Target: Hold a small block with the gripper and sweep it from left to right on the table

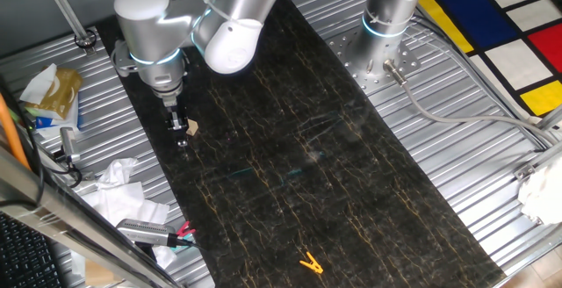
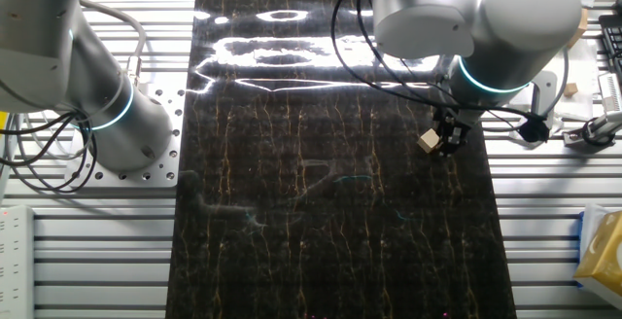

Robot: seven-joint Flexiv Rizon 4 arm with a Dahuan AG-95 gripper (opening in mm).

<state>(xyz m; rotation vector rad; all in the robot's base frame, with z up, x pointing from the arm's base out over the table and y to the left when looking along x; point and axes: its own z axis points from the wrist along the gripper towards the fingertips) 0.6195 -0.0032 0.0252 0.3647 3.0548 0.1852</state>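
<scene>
Small block (image 2: 429, 141) beside claw (image 2: 449, 144), on table (image 2: 330, 212)

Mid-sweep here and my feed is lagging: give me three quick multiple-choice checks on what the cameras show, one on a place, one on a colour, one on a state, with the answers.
1. Where on the table is the pincer?
A. near one long edge
B. dead centre
C. off the table, above the grey ribbed frame

2. What colour is the clip-like thing lying far from the arm?
A. red
B. yellow
C. green

3. How does the small block sit relative to the pincer?
A. far off at the other end of the table
B. right at the fingertips, low over the table
C. raised high above the table

Answers:
1 A: both views show the pincer over the black top close to its long edge.
2 B: it shows bright yellow against the black surface.
3 B: the tan cube sits against the pincer tip; whether the fingers actually clamp it is too small to tell.
</scene>
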